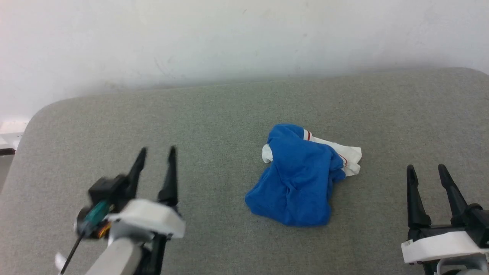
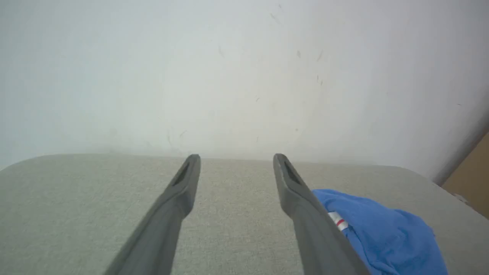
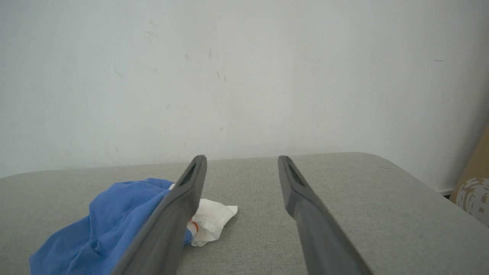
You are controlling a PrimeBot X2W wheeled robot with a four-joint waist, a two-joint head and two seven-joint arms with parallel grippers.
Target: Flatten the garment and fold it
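Blue garment (image 1: pixel 296 183) lies crumpled mid-frame on grey surface (image 1: pixel 214 114). Left gripper (image 1: pixel 157 150), lower left, and right gripper (image 1: pixel 426 167), lower right: both spread, clear of it.

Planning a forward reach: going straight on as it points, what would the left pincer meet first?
Likely nothing before the white wall: the left pincer aims over bare grey padding, the garment lying to its right.

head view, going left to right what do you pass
left tool → crumpled blue garment → right tool, all over the grey padded surface
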